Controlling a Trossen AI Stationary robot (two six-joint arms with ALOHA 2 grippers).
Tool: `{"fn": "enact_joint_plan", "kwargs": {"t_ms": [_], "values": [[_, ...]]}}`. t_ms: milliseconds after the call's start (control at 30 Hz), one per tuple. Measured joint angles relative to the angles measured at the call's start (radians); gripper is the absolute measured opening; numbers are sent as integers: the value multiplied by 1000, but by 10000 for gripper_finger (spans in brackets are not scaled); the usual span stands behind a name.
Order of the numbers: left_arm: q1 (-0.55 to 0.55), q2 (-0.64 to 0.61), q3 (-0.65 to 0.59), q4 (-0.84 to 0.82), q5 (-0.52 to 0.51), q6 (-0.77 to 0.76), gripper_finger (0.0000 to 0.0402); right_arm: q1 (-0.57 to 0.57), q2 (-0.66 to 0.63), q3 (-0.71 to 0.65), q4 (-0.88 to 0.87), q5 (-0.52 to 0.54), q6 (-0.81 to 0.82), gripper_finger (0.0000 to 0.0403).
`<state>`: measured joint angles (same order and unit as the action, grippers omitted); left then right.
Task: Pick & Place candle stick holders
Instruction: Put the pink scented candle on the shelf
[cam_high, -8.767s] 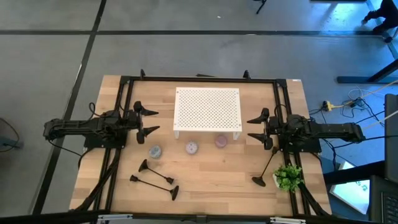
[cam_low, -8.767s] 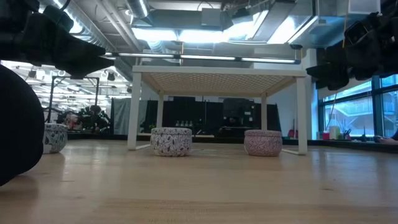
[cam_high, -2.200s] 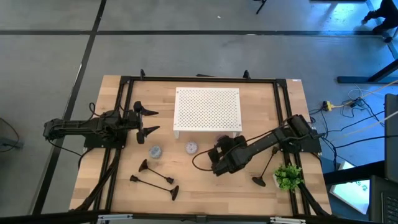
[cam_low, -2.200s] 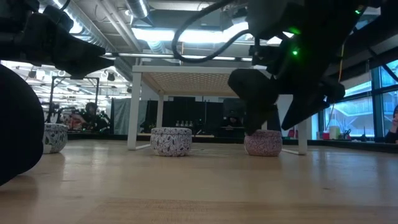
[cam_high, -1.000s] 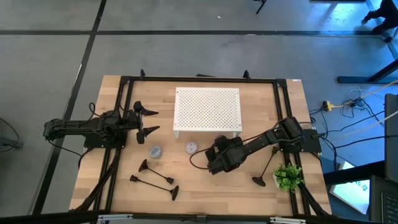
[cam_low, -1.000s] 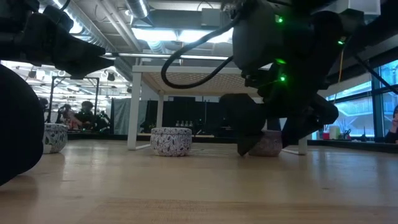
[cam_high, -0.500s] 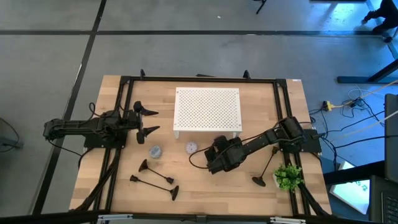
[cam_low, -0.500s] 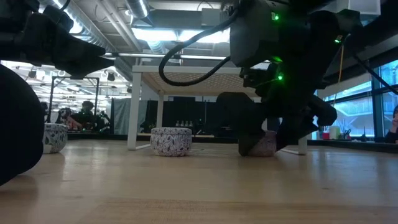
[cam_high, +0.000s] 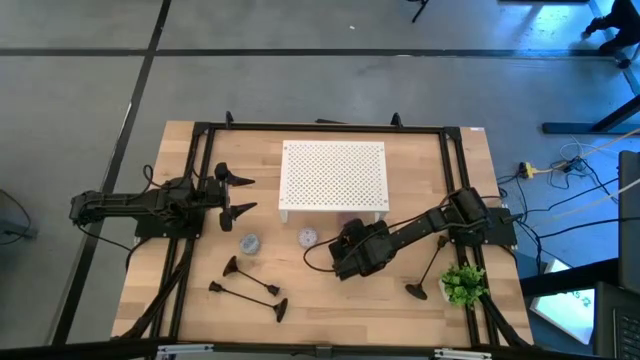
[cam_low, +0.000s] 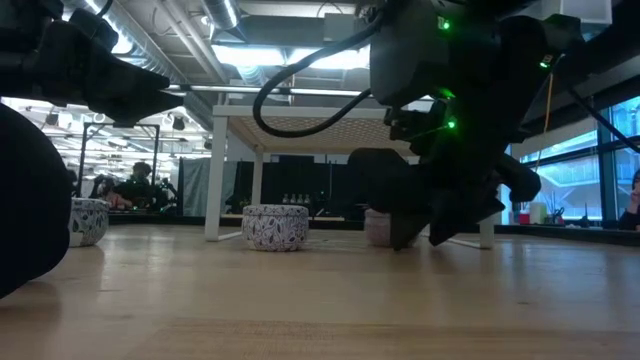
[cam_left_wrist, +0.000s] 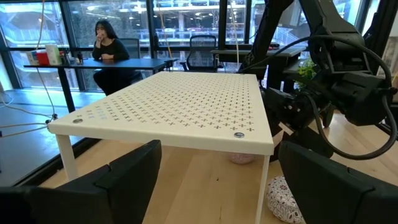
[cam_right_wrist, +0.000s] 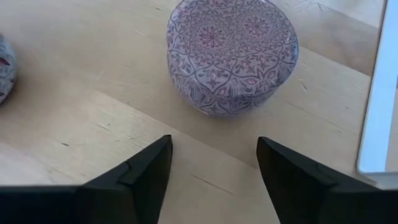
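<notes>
Grey floor surrounds a wooden desk (cam_high: 320, 300) under a black frame.

High view: a white perforated shelf (cam_high: 334, 177) stands at the desk's far middle. The left gripper (cam_high: 243, 195) waits at the left, near the shelf's corner, fingers spread wide and empty. The right arm reaches in from the right; the right gripper (cam_high: 344, 250) is low just in front of the shelf. Two patterned jars, a blue jar (cam_high: 249, 243) and a middle jar (cam_high: 308, 237), sit in front of the shelf. Two holders (cam_high: 250, 285) lie flat at the near left, well apart from both grippers; a third holder (cam_high: 430, 270) leans beside a plant (cam_high: 462, 284) at the near right.

Low view: the shelf's legs stand behind the middle jar (cam_low: 275, 226). The right gripper (cam_low: 415, 225) hangs just above the desk, partly covering a pink jar (cam_low: 378, 226). A dark blurred bulk fills the left edge.

Left wrist view: the left fingers (cam_left_wrist: 127, 174) stand wide apart, framing the shelf (cam_left_wrist: 180, 102). A person sits at a table beyond.

Right wrist view: the right fingers (cam_right_wrist: 149, 165) stand part open, astride the bare desk just short of the pink jar (cam_right_wrist: 233, 53), not touching it and holding nothing.
</notes>
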<state>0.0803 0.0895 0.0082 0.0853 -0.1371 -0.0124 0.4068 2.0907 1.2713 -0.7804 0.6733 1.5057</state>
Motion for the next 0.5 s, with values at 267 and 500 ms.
{"fn": "enact_joint_plan", "kwargs": {"t_ms": [267, 500], "values": [[0, 0, 0, 0, 0, 0, 322, 10, 1, -2, 25, 3, -29, 237], [0, 0, 0, 18, 0, -57, 322, 11, 2, -2, 36, -4, -9, 236]]}}
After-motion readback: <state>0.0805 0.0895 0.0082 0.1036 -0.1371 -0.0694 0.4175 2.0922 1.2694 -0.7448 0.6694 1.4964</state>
